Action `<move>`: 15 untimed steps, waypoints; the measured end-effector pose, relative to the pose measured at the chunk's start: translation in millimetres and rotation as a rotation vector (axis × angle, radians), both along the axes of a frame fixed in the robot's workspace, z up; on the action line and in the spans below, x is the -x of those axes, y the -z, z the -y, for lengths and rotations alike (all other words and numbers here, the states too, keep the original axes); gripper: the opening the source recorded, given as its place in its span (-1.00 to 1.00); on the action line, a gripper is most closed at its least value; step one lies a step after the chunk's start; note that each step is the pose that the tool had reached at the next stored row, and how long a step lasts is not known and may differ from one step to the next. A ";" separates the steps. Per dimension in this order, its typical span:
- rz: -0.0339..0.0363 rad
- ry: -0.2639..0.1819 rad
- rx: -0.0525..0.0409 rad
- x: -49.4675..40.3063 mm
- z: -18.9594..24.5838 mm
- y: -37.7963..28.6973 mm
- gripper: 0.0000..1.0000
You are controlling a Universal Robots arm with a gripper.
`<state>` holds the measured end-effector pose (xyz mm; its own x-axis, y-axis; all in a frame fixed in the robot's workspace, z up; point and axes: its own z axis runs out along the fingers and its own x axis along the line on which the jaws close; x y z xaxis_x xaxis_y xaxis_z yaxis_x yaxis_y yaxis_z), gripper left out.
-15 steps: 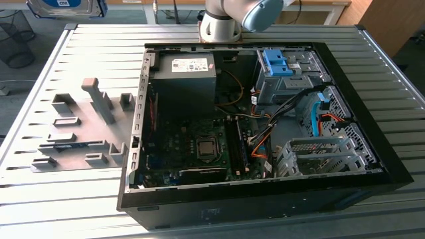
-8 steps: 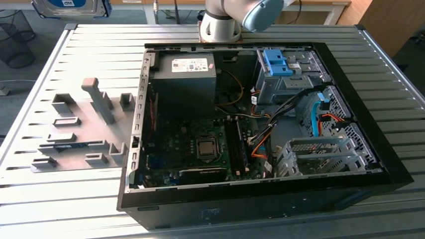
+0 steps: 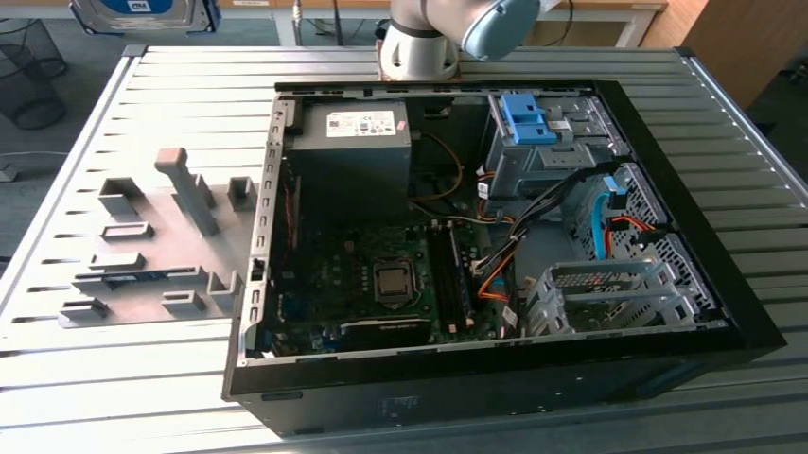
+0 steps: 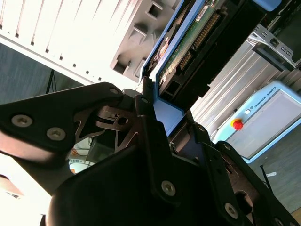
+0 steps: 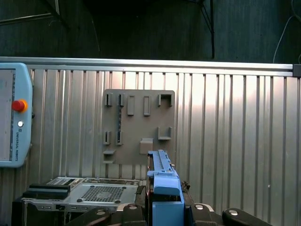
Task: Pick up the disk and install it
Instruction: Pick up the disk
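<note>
Gripper is clamped on the disk. In the second wrist view the black fingers press on the blue caddy from either side, with the green circuit board and connector end of the drive pointing toward the gripper. In the first wrist view the disk stands edge-on and upright in the grip, blue frame toward the camera, clear of any surface. Beyond it is the slatted metal table with the grey fixture plate flat on it, well apart from the held disk. A teach pendant sits off to one side of the table. In the exterior view the open computer case lies on its side on the table, fixture plate at the exterior view's left of it and the arm at the far edge. Inside the case is the grey drive bay with a fixed blue bracket on top, and nearer the front wall a light metal drive cage. Progress, as a judgement: pick-up done, since the disk is off the plate and carried in the grip. Install not yet done, since the disk is away from the case and not seated in a bay.
</note>
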<state>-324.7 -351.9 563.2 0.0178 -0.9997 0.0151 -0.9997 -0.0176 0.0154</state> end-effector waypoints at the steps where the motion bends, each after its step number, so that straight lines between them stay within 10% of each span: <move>1: -0.0001 0.000 0.0001 -1.0 0.0 0.0 -0.26; 15: 0.0000 0.000 0.0000 -18.8 0.0 0.0 -0.26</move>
<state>-305.9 -351.9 563.2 0.0177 -0.9997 0.0151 -0.9997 -0.0175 0.0154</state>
